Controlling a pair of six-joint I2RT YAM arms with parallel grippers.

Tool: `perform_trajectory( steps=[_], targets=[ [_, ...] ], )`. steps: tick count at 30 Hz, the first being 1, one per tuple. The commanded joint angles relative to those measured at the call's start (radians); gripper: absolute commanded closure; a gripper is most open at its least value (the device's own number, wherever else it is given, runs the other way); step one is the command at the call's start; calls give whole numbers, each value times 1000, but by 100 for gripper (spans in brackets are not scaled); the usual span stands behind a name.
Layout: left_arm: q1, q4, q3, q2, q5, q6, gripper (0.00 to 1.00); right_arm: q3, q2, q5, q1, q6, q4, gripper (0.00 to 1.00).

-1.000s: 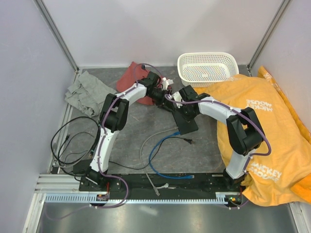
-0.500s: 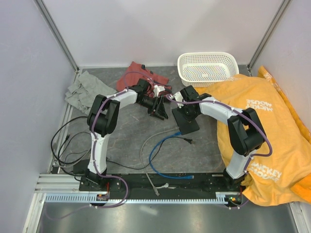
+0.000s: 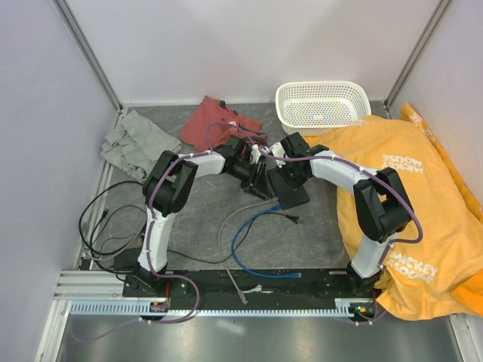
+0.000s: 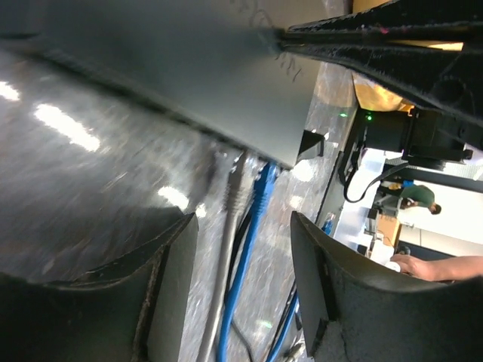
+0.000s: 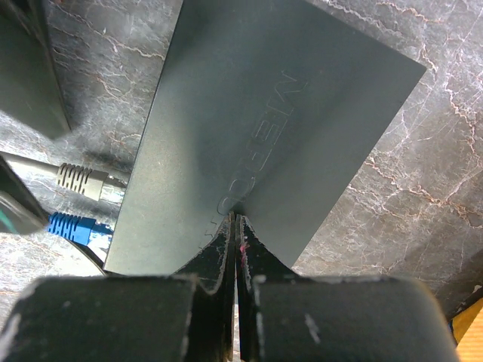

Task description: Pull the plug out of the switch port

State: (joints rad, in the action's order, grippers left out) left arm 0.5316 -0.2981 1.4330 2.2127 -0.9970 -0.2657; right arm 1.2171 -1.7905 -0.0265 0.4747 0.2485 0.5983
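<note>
The switch (image 3: 293,194) is a flat black box on the marble table top, and it fills much of the right wrist view (image 5: 264,113). My right gripper (image 5: 238,220) is shut, its tips pressing on the switch's top face. Two plugs sit in the switch's left edge: a grey plug (image 5: 83,181) and a blue plug (image 5: 72,225). In the left wrist view the grey plug (image 4: 235,181) and blue plug (image 4: 263,185) lie just ahead of my left gripper (image 4: 241,279). That gripper is open, with both cables running between its fingers (image 4: 170,286) untouched.
Blue cable (image 3: 241,234) and grey cable (image 3: 223,245) trail toward the near edge. A white basket (image 3: 322,105) stands at the back right beside an orange cloth (image 3: 407,196). Red cloth (image 3: 205,121), grey cloth (image 3: 136,139) and a black cable coil (image 3: 106,219) lie left.
My left gripper has swung from the back near the red cloth down to the switch's plug side. The right gripper has stayed pressed on the switch.
</note>
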Motion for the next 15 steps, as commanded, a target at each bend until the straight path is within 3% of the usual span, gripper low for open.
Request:
perform_trajectory(
  steps=[1,15],
  targets=[
    [36,66,15,22,12,-67,42,-21,-12,36,-13,6,31,100],
    [45,80,49,88,15,-122,49,-24,-6,40,-16,6,28,100]
  ],
)
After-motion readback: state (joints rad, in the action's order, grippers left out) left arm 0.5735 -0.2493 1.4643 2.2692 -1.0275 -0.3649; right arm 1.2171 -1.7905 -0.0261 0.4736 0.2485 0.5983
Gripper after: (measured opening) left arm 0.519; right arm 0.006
